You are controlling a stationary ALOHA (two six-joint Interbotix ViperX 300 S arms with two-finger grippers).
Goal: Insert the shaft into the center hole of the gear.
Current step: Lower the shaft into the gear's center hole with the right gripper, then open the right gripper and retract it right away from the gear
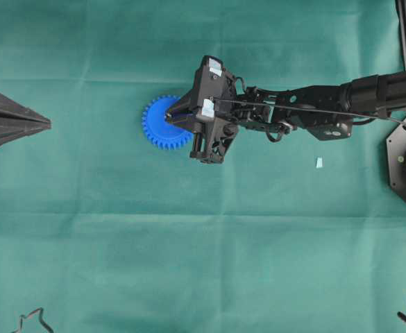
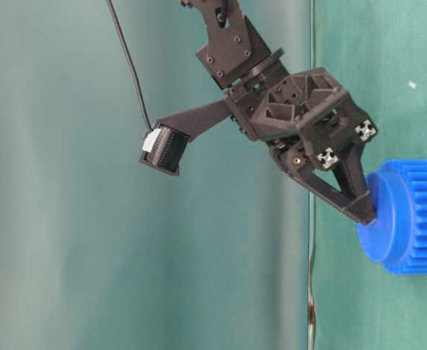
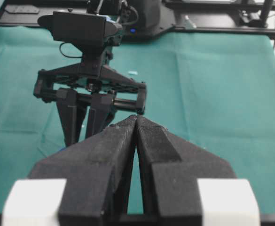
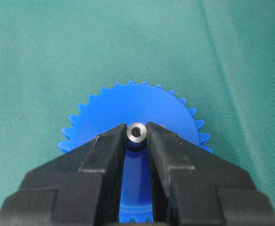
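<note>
Shaft (image 4: 137,132) pinched in right end effector (image 4: 137,134), over gear (image 4: 128,106).

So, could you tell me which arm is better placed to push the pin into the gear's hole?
The right. Its gripper holds the pin directly over the gear. The left gripper sits shut and empty, well away from the gear.

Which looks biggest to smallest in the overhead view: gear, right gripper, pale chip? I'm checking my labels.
1. Right gripper, largest, though it sits nearer the camera.
2. Gear, partly covered by the gripper.
3. Pale chip, by far the smallest.
</note>
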